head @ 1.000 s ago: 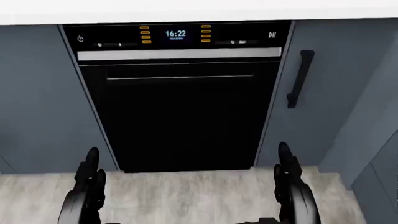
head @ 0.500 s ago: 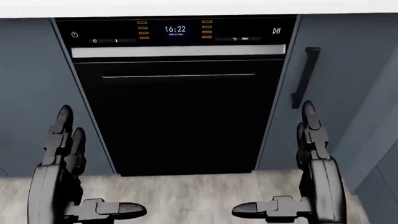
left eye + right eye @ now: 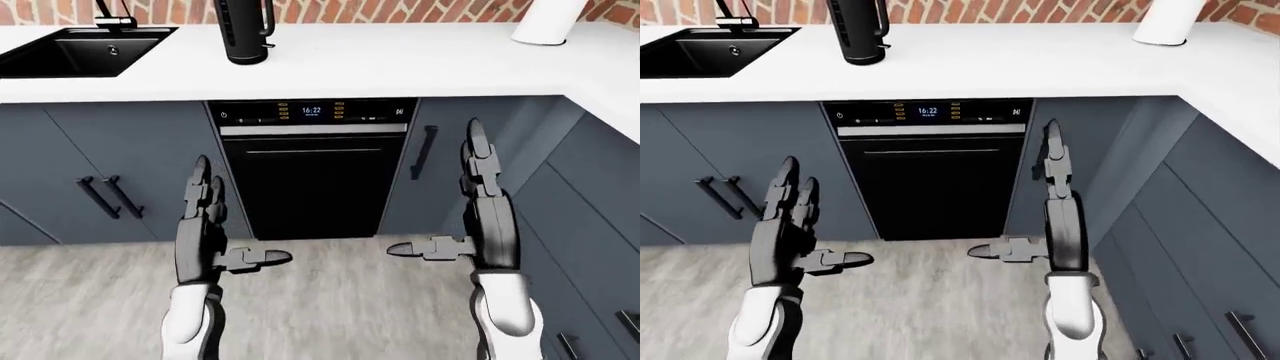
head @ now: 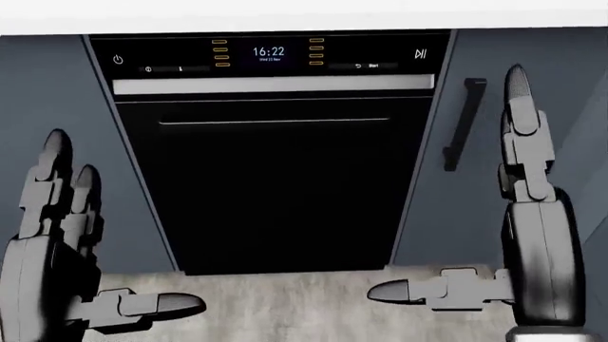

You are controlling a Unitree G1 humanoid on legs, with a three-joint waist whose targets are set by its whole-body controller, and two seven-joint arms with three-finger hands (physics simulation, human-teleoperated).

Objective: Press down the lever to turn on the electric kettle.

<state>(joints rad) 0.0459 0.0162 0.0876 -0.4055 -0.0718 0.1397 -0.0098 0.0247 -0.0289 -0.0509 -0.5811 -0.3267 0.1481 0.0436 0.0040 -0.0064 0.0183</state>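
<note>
Left hand: black three-finger left hand (image 3: 208,236), fingers (image 3: 203,187) straight and spread, thumb out toward the view's centre, holding nothing
Right hand: black three-finger right hand (image 3: 487,217), fingers (image 3: 476,157) extended upward, thumb pointing left, spread wide and empty
Forearms: white lower sleeves below both wrists
Appliance between hands: black built-in oven with glass door (image 4: 276,185), bar handle, lit clock display (image 4: 268,52) reading 16:22
Cabinets: matte slate-blue cupboard fronts (image 3: 120,165) either side of the oven, with black bar handles (image 3: 422,151)
Surface: plain white worktop (image 3: 380,64) running across the eye views and turning down the right edge
Kettle: tall black electric kettle (image 3: 242,30) standing on the worktop, above and left of the oven, well apart from both hands; top cropped
Sink: black inset sink (image 3: 75,51) at left
Other item: white rounded object (image 3: 545,22) at upper right, cropped
Wall: red brick (image 3: 400,10)
Floor: pale grey wood-grain boards (image 3: 330,300)
</note>
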